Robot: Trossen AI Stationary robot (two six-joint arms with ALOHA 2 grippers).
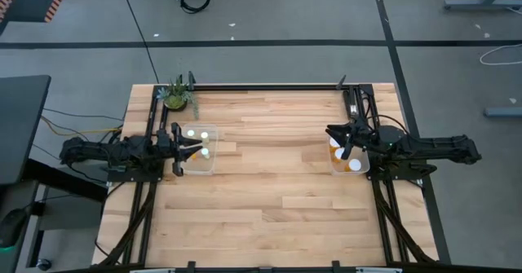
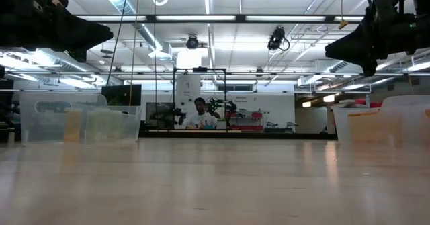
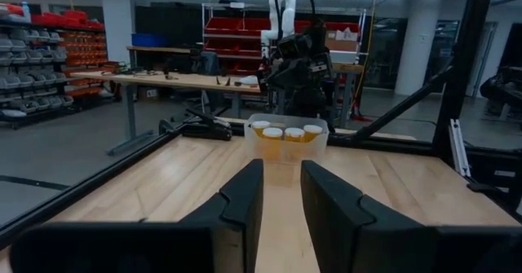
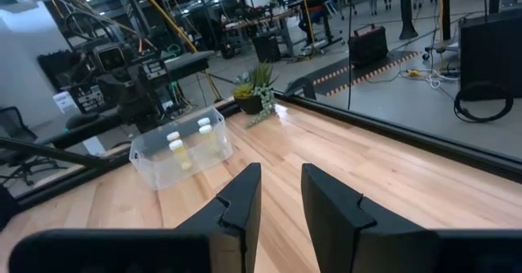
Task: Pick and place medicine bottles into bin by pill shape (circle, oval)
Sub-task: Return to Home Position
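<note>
While both arms sit at opposite edges of the table, the high view shows the left gripper over the left bin and the right gripper over the right bin. The medicine bottles lie inside those bins, pale white-capped ones left, orange ones right.

Low view: both clear bins stand near the picture's sides, contents hazy.

Left wrist view: its fingers stand apart, empty.

Right wrist view: fingers likewise parted, holding nothing.

Such bottles look light, rigid and smooth, likely to tip or roll; pinching across the body just below the cap seems safest.
</note>
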